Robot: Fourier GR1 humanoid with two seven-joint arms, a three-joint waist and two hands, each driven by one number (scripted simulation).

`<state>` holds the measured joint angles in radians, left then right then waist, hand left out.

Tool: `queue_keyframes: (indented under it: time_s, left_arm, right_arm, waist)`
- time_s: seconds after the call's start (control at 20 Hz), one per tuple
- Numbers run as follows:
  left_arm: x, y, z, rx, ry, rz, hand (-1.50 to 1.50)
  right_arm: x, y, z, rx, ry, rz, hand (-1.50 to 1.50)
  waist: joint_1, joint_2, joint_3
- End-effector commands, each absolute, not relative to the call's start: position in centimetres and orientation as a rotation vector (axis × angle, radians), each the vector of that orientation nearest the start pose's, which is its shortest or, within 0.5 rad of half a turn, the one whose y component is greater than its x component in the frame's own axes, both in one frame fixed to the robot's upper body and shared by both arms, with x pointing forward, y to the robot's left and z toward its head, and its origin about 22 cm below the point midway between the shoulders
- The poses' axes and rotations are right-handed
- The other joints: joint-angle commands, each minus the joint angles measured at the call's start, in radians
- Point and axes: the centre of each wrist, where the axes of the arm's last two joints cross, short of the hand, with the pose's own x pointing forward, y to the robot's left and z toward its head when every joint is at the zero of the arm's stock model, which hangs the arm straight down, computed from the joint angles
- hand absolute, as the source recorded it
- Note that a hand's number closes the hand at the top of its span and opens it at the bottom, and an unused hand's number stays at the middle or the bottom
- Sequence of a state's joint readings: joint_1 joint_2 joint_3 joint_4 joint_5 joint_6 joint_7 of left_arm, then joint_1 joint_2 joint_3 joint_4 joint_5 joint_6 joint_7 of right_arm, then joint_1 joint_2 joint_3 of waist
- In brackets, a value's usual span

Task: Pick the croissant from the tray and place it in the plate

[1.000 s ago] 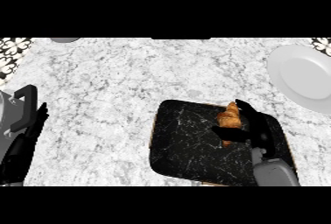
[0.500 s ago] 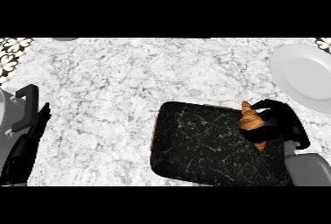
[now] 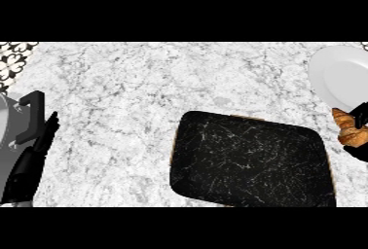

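Golden croissant (image 3: 348, 130) clasped in right hand (image 3: 359, 146), off tray (image 3: 251, 163), just short of plate (image 3: 345, 78); placing remains. Left hand (image 3: 32, 146) rests far left of tray, fingers relaxed.

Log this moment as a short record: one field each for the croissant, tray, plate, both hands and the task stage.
croissant: held at the view's right edge, off the tray, just below the plate
tray: black, on the marble counter, nothing on it
plate: white, upper right, nothing on it
right hand: curled round the croissant, mostly cut off by the edge
left hand: resting at the left edge, fingers straight
task stage: croissant picked up, not yet on the plate
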<state>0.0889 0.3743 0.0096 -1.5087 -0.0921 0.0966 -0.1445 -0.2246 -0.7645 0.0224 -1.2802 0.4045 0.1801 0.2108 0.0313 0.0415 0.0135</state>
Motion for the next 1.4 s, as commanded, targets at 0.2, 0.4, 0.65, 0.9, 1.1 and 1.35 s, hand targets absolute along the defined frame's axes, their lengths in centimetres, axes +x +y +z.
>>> queue_keyframes:
  time_s: [0.2,0.4,0.65,0.9,1.1,1.35]
  left_arm:
    - [22.1,32.8,0.4,0.439,-1.577,-0.298,0.0]
    - [22.0,32.7,0.1,0.433,-1.571,-0.296,0.0]
    - [21.8,33.3,-0.1,0.443,-1.552,-0.312,0.0]
    - [22.4,32.5,0.0,0.427,-1.57,-0.309,0.0]
    - [22.6,32.2,0.2,0.424,-1.568,-0.326,0.0]
    - [23.6,31.3,0.5,0.412,-1.591,-0.352,0.0]
  right_arm:
    - [28.3,-48.7,17.3,-1.029,-1.244,0.88,1.5]
    - [27.7,-51.2,20.1,-1.099,-1.428,0.845,1.5]
    - [26.9,-53.4,22.5,-1.001,-1.74,0.847,1.5]
    - [25.6,-55.9,23.2,-0.825,-1.889,0.891,1.5]
    - [24.5,-57.7,22.6,-0.712,-1.956,0.944,1.5]
    - [25.3,-58.0,22.6,-0.676,-1.952,0.928,1.5]
  waist:
    - [0.013,0.001,0.011]
    - [0.013,-0.003,0.013]
    - [0.007,-0.012,0.009]
    - [0.025,-0.006,0.004]
    - [0.033,-0.008,0.001]
    - [0.065,-0.002,-0.003]
